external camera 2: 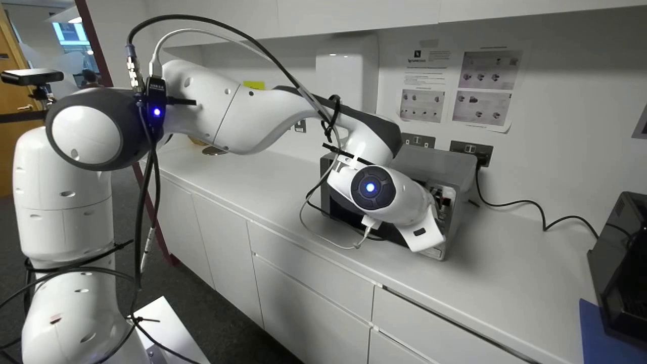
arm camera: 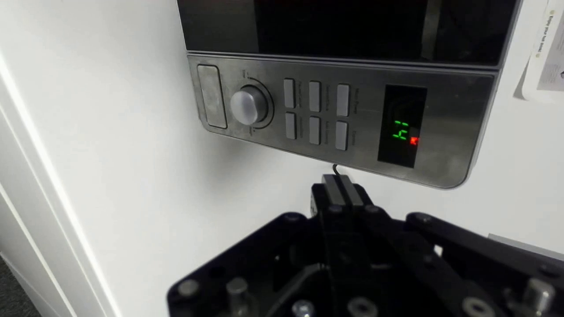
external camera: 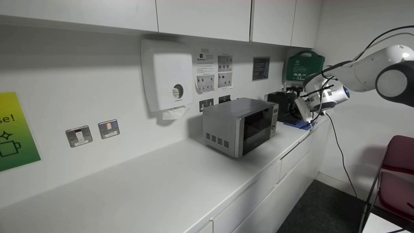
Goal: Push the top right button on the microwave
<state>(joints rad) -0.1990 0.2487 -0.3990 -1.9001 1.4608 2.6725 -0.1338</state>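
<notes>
The grey microwave (external camera: 221,127) stands on the counter in both exterior views; its top (external camera 2: 437,163) shows behind my wrist. In the wrist view its control panel (arm camera: 449,127) lies sideways, with a knob (arm camera: 247,105), two rows of buttons and a lit display (arm camera: 402,127). The top right button (arm camera: 341,135) is the one beside the display, in the row nearer the panel's outer edge. My gripper (arm camera: 338,176) is shut and empty. Its tips appear just below the panel edge in the wrist view, apart from the button. In the exterior views the fingers are hard to make out.
A white counter (external camera: 155,181) runs along the wall under cabinets (external camera: 203,19). A towel dispenser (external camera: 168,77) hangs above it. A black appliance (external camera 2: 627,268) and a blue sheet (external camera 2: 604,328) lie further along. A power cord (external camera 2: 530,202) crosses the counter behind.
</notes>
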